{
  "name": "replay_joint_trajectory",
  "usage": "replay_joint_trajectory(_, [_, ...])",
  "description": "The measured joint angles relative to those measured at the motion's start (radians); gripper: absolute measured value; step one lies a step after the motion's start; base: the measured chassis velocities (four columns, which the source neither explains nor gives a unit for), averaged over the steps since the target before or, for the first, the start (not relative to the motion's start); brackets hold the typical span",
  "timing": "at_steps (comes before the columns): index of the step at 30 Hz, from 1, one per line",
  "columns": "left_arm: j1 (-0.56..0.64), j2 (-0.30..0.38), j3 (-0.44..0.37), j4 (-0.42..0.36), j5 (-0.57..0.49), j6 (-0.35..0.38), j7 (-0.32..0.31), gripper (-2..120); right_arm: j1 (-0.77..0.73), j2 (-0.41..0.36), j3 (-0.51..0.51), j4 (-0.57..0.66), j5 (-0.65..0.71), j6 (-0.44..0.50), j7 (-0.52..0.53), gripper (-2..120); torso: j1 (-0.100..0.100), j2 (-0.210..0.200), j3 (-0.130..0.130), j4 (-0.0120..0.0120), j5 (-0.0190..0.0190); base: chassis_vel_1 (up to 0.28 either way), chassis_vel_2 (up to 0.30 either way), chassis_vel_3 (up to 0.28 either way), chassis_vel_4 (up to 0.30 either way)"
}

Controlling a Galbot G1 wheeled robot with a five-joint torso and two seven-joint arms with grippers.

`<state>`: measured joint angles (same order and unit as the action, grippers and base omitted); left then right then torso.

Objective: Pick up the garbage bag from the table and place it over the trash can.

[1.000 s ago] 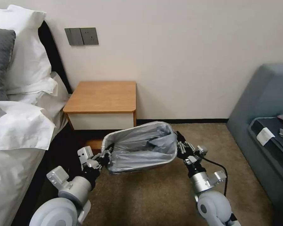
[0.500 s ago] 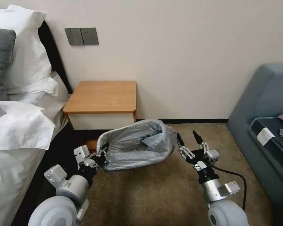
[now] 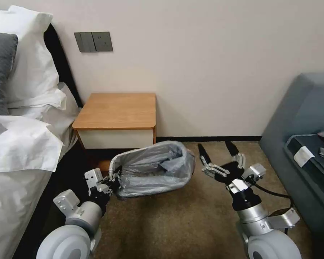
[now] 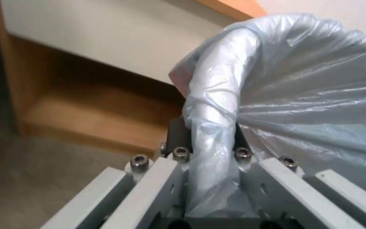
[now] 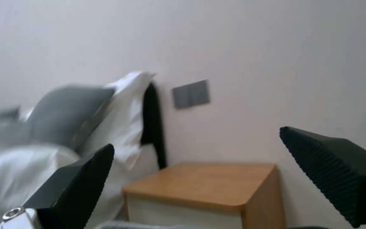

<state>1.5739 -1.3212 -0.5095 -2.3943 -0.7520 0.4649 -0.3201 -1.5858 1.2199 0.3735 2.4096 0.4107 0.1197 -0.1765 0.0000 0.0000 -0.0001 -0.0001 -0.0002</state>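
Your left gripper (image 3: 113, 178) is clenched on the garbage bag (image 3: 153, 169) where it folds over the trash can (image 3: 115, 163) rim, pinning film to the edge nearest the bed (image 3: 21, 158) so the liner likely won't slide off. The lined bin tilts above the carpet (image 3: 176, 223) just in front of the nightstand (image 3: 117, 111). Your right gripper (image 3: 219, 155) hangs spread wide and empty, just beside the bin's far edge, apart from the plastic.

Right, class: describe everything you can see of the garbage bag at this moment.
The garbage bag is thin, crinkly, translucent grey plastic. It lines the trash can, its edge folded over the rolled rim, and the can tilts above the carpet before the table. The left gripper is shut on the bagged rim; the right gripper hangs open beside it, apart.
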Motion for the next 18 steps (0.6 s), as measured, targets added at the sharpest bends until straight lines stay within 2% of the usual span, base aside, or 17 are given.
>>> replay_joint_trajectory(1, [-0.025,0.031,0.027,0.032,0.147,-0.013,0.037,2,0.036,-0.120,-0.033,0.031,-0.180,-0.049,-0.011,99,0.000,0.000,0.000,0.0000,0.0001,0.000,0.000,0.000,0.000])
replay_joint_trajectory(2, [-0.028,0.038,0.034,0.040,0.199,-0.020,0.057,2,0.057,-0.174,-0.035,0.036,-0.214,-0.074,-0.010,96,0.000,0.000,0.000,-0.0003,0.0003,0.000,0.000,0.000,0.000])
replay_joint_trajectory(3, [-0.028,0.038,0.034,0.040,0.199,-0.020,0.057,2,0.057,-0.174,-0.035,0.036,-0.214,-0.074,-0.010,96,0.000,0.000,0.000,-0.0003,0.0003,0.000,0.000,0.000,0.000])
replay_joint_trajectory(7, [-0.015,0.039,0.047,0.043,0.344,-0.037,0.097,2,0.149,-0.416,-0.106,0.059,-0.205,-0.240,0.047,78,0.000,0.000,0.000,0.0003,0.0003,0.000,0.000,0.000,0.000])
replay_joint_trajectory(8, [-0.015,0.039,0.047,0.043,0.344,-0.037,0.097,2,0.149,-0.416,-0.106,0.059,-0.205,-0.240,0.047,78,0.000,0.000,0.000,0.0003,0.0003,0.000,0.000,0.000,0.000])
replay_joint_trajectory(10, [-0.012,0.031,0.053,0.043,0.389,-0.041,0.107,2,0.223,-0.506,-0.172,0.061,-0.175,-0.320,0.077,68,0.000,0.000,0.000,0.0001,0.0002,0.000,0.000,0.000,0.000])
replay_joint_trajectory(11, [-0.012,0.031,0.053,0.043,0.389,-0.041,0.107,2,0.223,-0.506,-0.172,0.061,-0.175,-0.320,0.077,68,0.000,0.000,0.000,0.0001,0.0002,0.000,0.000,0.000,0.000])
replay_joint_trajectory(14, [-0.013,0.019,0.058,0.052,0.418,-0.044,0.115,2,0.389,-0.566,-0.293,0.034,-0.101,-0.433,0.118,53,0.000,0.000,0.000,0.0000,0.0003,0.000,0.000,0.000,0.000])
replay_joint_trajectory(15, [-0.013,0.019,0.058,0.052,0.418,-0.044,0.115,2,0.389,-0.566,-0.293,0.034,-0.101,-0.433,0.118,53,0.000,0.000,0.000,0.0000,0.0003,0.000,0.000,0.000,0.000])
replay_joint_trajectory(17, [-0.017,0.017,0.060,0.064,0.430,-0.046,0.120,2,0.517,-0.571,-0.398,0.003,-0.050,-0.503,0.143,43,0.000,0.000,0.000,0.0002,0.0002,0.000,0.000,0.000,0.000])
replay_joint_trajectory(18, [-0.017,0.017,0.060,0.064,0.430,-0.046,0.120,2,0.517,-0.571,-0.398,0.003,-0.050,-0.503,0.143,43,0.000,0.000,0.000,0.0002,0.0002,0.000,0.000,0.000,0.000])
